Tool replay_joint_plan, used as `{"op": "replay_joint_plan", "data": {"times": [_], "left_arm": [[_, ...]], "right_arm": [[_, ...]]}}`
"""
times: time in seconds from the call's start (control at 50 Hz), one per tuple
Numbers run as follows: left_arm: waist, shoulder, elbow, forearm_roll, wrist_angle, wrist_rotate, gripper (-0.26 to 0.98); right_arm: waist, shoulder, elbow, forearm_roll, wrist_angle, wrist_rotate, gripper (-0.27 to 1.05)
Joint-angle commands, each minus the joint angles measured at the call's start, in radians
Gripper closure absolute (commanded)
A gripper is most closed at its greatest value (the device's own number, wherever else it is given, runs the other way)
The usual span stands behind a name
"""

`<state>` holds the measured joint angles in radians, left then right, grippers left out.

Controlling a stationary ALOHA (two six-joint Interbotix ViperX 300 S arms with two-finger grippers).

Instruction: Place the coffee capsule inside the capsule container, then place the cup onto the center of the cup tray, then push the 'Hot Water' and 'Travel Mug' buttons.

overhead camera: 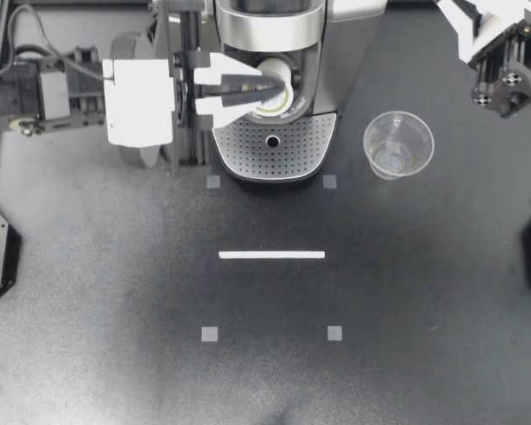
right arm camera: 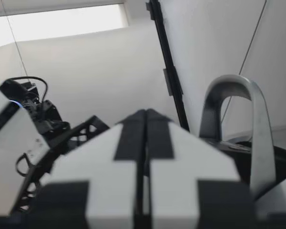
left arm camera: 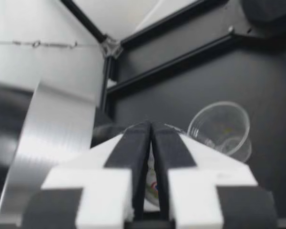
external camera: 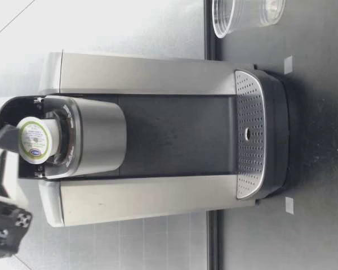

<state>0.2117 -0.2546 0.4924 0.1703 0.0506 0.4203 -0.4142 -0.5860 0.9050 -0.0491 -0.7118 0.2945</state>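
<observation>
As seen from above: left arm stretched level from the worktop's left side to the head of the coffee machine (overhead camera: 354, 35). Left pincer (overhead camera: 281, 88) closed on nothing, pressing on the coffee capsule (overhead camera: 274, 99), at the mouth of the open capsule container (external camera: 73, 138), foil lid facing outward. Right arm drawn back at the far right corner; right pincer (overhead camera: 469, 22) closed on nothing. Cup (overhead camera: 398, 144) upright on the worktop (overhead camera: 265, 372), beside the cup tray (overhead camera: 273, 142) and apart from it.
</observation>
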Motion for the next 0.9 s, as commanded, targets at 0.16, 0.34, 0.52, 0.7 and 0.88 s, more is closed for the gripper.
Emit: {"op": "replay_joint_plan", "data": {"times": [0.16,0.34,0.52,0.7,0.88], "left_arm": [[0.012,0.0,-0.023,-0.003,0.014,-0.018,0.6],[0.005,-0.028,-0.011,-0.003,0.003,-0.025,0.6],[-0.066,-0.086,0.069,-0.008,-0.043,-0.069,0.6],[-0.129,-0.137,0.216,-0.023,-0.183,-0.207,0.6],[-0.149,-0.153,0.35,-0.025,-0.342,-0.365,0.6]], "right_arm": [[0.012,-0.025,-0.005,0.002,-0.009,0.0,0.68],[0.015,-0.025,-0.006,0.002,-0.009,0.0,0.68],[-0.003,0.014,-0.048,0.034,0.043,-0.009,0.68],[-0.106,0.074,-0.15,0.048,0.198,-0.021,0.68],[-0.209,0.16,-0.232,0.038,0.276,-0.023,0.68]]}}
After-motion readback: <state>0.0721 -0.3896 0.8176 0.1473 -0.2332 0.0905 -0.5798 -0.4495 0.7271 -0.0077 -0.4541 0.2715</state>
